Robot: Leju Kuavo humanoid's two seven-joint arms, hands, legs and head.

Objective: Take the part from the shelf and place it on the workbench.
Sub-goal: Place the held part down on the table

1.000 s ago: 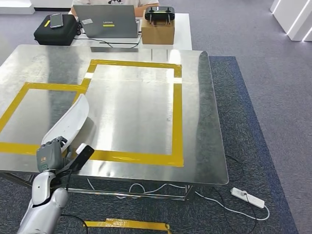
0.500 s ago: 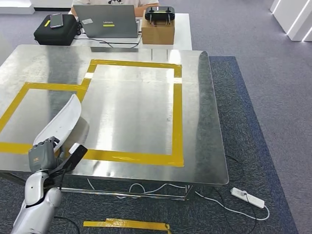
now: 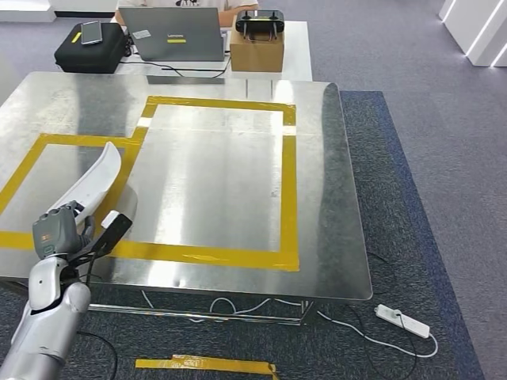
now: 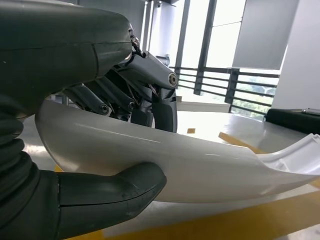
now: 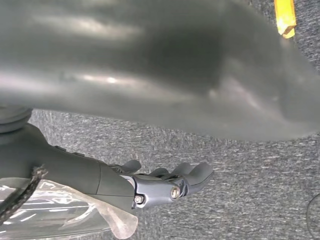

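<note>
over the near-left corner of the tabletop (image 3: 239, 182), the left hand (image 3: 57, 233) grips the white curved part (image 3: 89, 190), thumb under, dark fingers (image 4: 151, 100) over, presumably so the long shell stays level while it is carried above the yellow tape outline (image 3: 287, 198). part hangs above the surface, whether touching cannot be told. right hand (image 5: 166, 185) hangs by the carpet (image 5: 245, 175), fingers loosely apart, holding nothing. far side: laptop (image 3: 173, 36), black case (image 3: 89, 49), cardboard box (image 3: 257, 47); none block the drop zone.
</note>
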